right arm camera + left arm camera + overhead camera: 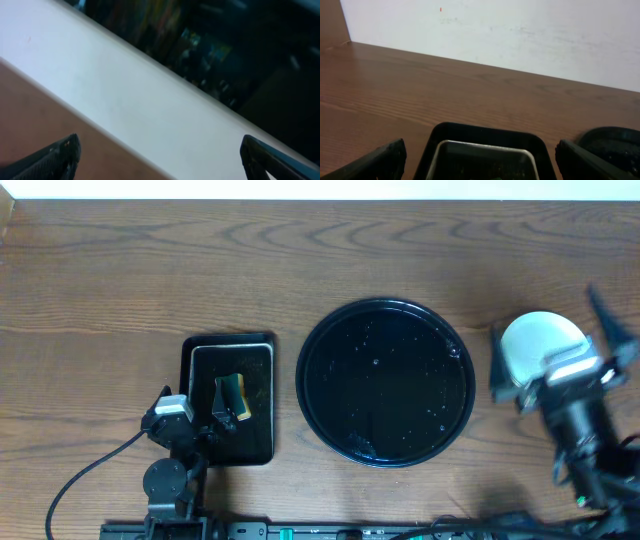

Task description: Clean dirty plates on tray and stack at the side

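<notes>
Plates (530, 348) beneath right gripper (547, 320), beside tray (301, 372).

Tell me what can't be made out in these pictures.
Plates, overhead: right gripper partly covers them; stack count unclear.
Sponge, overhead: left gripper hides part.
Rectangular tray, left wrist: cut off by bottom edge.
Right wrist view: blurred, plates out of frame.

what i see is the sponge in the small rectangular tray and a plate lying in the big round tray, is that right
Not quite. In the overhead view the round tray holds no plate, only wet specks. The plate is off it, to its right at the table's side. The rest stands: the sponge is in the small rectangular tray.
</notes>
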Tool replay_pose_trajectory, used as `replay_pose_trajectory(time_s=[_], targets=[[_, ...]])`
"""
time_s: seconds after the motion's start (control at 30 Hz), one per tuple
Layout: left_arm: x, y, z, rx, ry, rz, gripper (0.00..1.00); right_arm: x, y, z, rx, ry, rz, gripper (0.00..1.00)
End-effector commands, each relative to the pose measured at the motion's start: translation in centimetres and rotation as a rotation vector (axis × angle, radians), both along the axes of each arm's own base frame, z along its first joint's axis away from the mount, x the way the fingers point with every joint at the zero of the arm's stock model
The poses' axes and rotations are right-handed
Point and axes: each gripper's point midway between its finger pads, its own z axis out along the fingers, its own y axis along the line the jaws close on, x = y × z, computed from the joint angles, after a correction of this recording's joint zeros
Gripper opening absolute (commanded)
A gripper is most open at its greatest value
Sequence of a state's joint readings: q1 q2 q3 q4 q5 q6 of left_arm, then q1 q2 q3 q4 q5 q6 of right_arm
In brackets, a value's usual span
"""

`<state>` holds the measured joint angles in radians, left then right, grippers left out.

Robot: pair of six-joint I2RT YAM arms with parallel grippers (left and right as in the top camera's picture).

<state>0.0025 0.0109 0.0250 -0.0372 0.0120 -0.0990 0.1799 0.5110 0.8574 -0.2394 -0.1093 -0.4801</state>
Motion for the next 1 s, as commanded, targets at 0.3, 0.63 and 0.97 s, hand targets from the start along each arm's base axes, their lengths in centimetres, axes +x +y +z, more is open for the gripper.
replay_pose_trajectory(time_s=[0.3,0.63,0.97], targets=[[-0.1,0.3,-1.8,0.019,0.052,0.015,0.95,-2.3,1.8,-13.3,-0.023,0.025,0.124,0.99],[-0.1,0.3,-1.8,0.019,0.052,0.015,0.95,-1.8,2.0,-19.0,-0.031,0.081,0.131,0.99],[-0.1,0.3,-1.8,0.019,0.052,0.015,0.95,-1.1,2.2,-22.2,-0.036,0.128,0.140,0.99]])
